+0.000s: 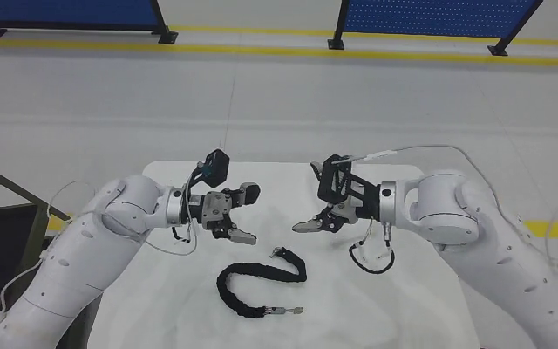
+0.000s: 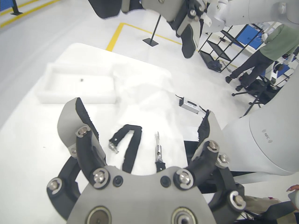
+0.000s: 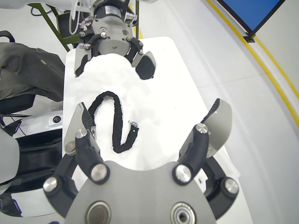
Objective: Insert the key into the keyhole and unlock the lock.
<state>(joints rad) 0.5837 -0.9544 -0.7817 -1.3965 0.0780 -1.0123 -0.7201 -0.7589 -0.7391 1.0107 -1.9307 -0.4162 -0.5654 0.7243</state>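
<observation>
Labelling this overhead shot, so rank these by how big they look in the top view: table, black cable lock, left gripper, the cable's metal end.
1. Table.
2. Black cable lock and left gripper: similar spread, gripper nearer the camera, so unranked.
3. Metal end.

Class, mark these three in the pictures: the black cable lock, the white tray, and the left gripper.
black cable lock (image 3: 117, 117), right wrist view, on its straight middle stretch.
white tray (image 2: 53, 97), left wrist view, on its near wall.
left gripper (image 1: 251, 215), top view, midway between its open jaws.
</observation>
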